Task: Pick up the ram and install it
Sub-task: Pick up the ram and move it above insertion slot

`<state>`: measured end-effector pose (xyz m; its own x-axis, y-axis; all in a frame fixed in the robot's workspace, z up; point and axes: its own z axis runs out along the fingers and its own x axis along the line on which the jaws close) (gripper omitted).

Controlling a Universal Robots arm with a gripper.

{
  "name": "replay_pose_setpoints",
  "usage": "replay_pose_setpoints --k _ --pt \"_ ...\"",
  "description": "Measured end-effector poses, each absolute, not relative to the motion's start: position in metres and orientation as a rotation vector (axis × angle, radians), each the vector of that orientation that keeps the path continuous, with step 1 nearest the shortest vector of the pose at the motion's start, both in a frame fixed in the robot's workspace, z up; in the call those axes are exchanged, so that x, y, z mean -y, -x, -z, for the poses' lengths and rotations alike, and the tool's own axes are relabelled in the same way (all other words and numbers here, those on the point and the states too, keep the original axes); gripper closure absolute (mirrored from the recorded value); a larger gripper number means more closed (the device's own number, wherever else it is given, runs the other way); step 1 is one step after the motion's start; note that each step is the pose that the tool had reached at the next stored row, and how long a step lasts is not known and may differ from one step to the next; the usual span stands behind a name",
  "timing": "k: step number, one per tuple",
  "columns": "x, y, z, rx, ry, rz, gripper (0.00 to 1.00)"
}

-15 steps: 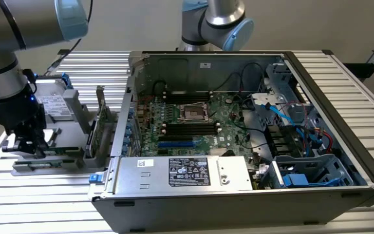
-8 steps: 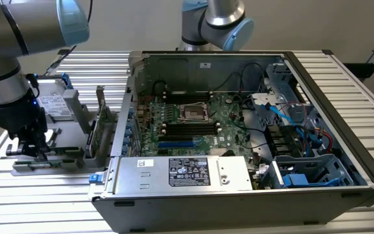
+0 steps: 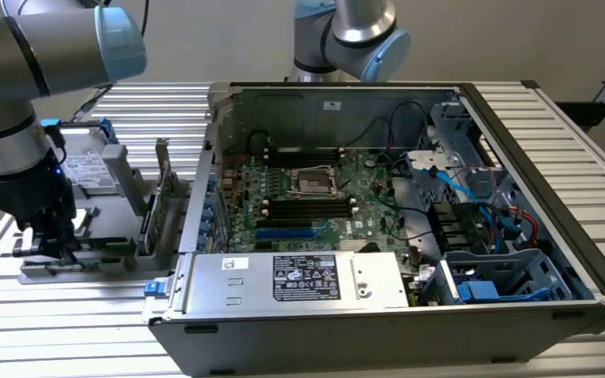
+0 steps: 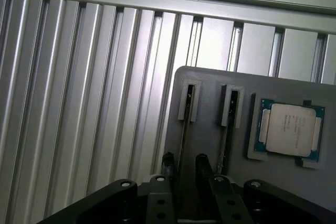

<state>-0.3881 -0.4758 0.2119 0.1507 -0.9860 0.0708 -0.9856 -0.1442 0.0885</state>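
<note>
Gripper (image 4: 185,165) fingers (image 4: 168,162) stand apart and hold nothing, low over a grey tray (image 4: 210,82). Between them runs the thin dark edge of the ram (image 4: 184,129), which stands on edge in one of the tray's two narrow slots; whether either finger touches it cannot be told. A second stick (image 4: 227,129) sits on edge in the neighbouring slot, and just beyond that a square processor chip (image 4: 289,129) lies flat in its own recess. The tray rests on a bench (image 4: 79,77) of ribbed aluminium slats. In the exterior view the arm (image 3: 13,157) reaches down to the tray at that view's left, with a green expansion card (image 3: 161,201) upright on the tray's far side. Farther toward that view's right lies the open computer case (image 3: 281,102), its motherboard (image 3: 365,181) showing long black memory slots (image 3: 302,206) beside the processor socket (image 3: 311,181).
</note>
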Motion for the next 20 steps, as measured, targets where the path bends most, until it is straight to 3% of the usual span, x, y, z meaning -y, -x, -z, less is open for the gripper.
replay_pose_setpoints --k 20 --pt "0.481 0.376 -0.195 1.942 -2.319 0.0 0.69"
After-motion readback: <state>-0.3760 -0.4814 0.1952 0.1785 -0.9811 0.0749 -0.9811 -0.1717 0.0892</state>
